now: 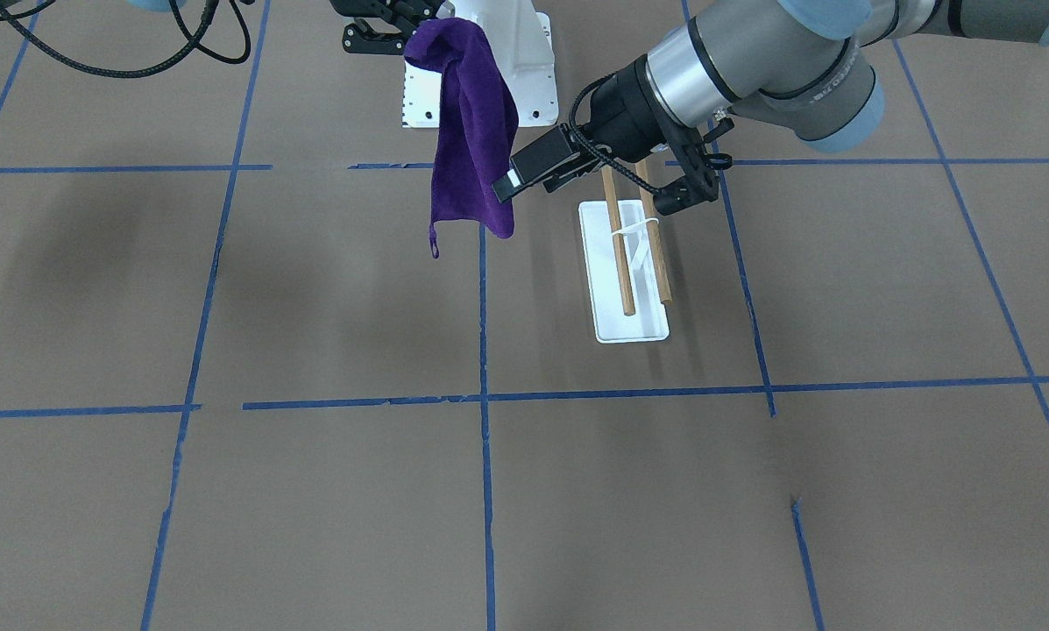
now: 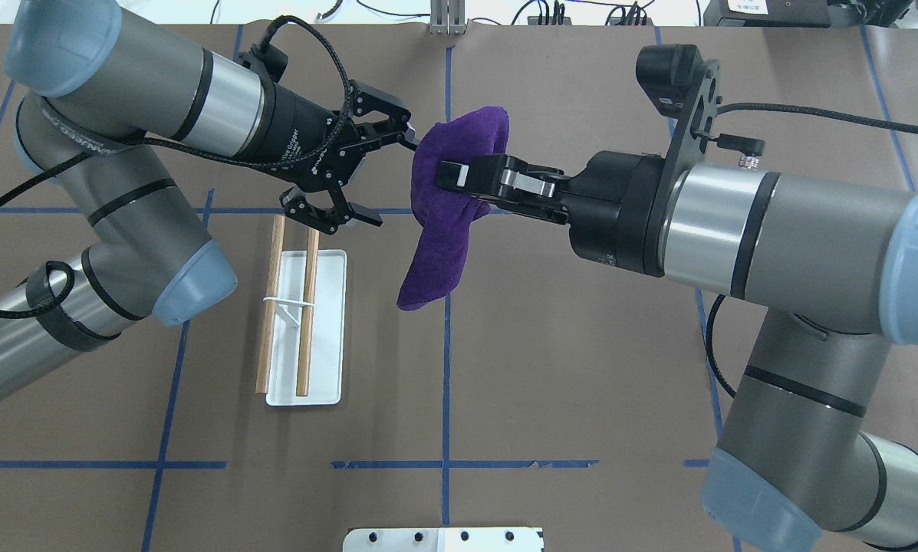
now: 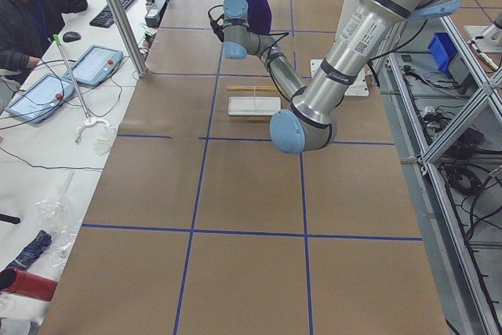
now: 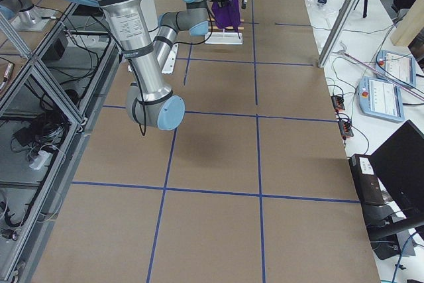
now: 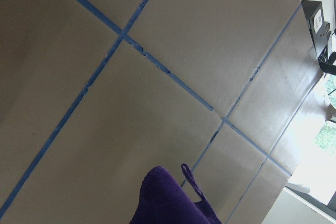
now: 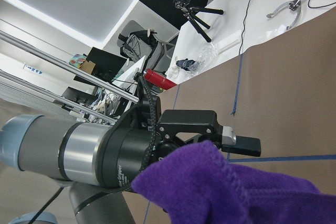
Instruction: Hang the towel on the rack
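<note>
The purple towel (image 2: 439,230) hangs in the air, pinched at its top by my right gripper (image 2: 462,175), which is shut on it. In the front view the towel (image 1: 473,131) drapes down from that gripper (image 1: 406,31). My left gripper (image 2: 393,182) is open and empty just left of the towel, with its upper fingertip at the towel's edge. It hovers over the far end of the rack (image 2: 309,337), whose white base and two wooden dowels (image 1: 619,254) stand on the table, bare. The left wrist view shows only a towel corner (image 5: 173,198).
A big white bolted pedestal (image 1: 511,61) stands behind the towel at the robot's side of the table. Brown table with blue tape lines (image 2: 445,383). An operator (image 3: 31,5) and tablets sit beyond the far table edge.
</note>
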Motion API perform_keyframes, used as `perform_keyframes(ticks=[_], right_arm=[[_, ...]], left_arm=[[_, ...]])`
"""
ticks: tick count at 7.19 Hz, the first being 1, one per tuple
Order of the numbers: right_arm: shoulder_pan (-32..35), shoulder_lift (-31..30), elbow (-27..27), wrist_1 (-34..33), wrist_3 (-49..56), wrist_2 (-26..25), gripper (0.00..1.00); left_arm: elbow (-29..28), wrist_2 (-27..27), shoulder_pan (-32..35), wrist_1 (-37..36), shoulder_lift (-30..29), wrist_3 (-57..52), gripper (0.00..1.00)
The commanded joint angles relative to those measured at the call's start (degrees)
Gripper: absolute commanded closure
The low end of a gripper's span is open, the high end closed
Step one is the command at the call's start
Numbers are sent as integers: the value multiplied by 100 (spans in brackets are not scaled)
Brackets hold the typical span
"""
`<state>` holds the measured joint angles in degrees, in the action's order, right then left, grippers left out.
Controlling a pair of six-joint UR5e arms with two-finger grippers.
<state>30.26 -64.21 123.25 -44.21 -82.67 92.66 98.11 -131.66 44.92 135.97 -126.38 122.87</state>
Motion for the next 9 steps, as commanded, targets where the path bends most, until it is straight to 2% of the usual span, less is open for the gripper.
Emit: perform_keyframes(ticks=[1, 4, 5, 8, 9], right_arm=[[-29, 22, -2, 0, 40, -11, 100], [-29, 31, -2, 0, 40, -11, 100], [-29, 40, 6, 0, 40, -11, 100], [-29, 31, 24, 9, 40, -2, 100], [-21, 31, 24, 9, 40, 6, 100]], left_arm=[[-3, 53, -167, 9, -62, 18, 0], [-3, 167, -291, 9, -168, 26, 0], [-3, 167, -291, 9, -168, 18, 8], [32, 159, -282, 17, -151, -26, 94], [58, 159, -282, 70, -124, -52, 100]])
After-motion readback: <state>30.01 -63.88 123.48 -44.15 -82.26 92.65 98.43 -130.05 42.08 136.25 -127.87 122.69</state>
